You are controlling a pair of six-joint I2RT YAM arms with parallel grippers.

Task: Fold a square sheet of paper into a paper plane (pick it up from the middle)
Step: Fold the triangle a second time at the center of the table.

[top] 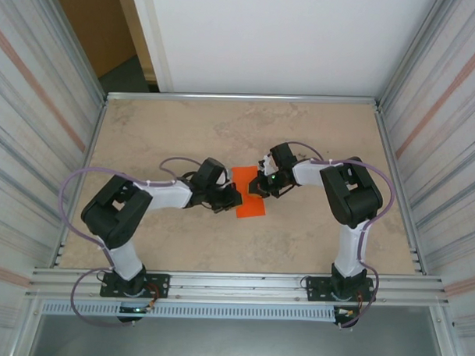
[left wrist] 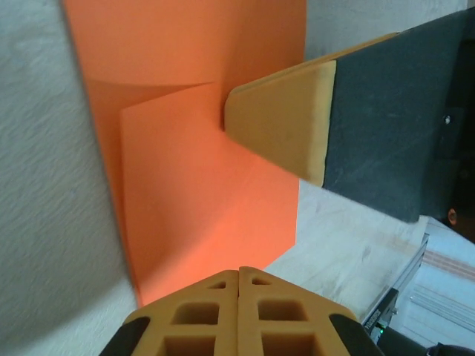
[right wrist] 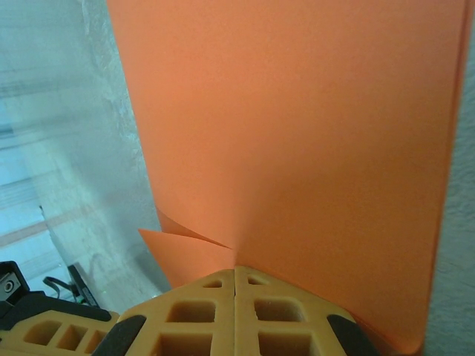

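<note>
Orange sheet [top: 250, 206], folded; long axis far-near, near end slightly rt.

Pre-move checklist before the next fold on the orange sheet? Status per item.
1. Orange sheet on table, between both arms: ok.
2. Left gripper jaws shut: ok.
3. Right gripper jaws shut: ok.
4. Right fingers resting on sheet: ok.
5. Sheet lying flat: not ok, folded flap and curled corner.
6. Sheet pinched in either jaws: cannot tell.
</note>
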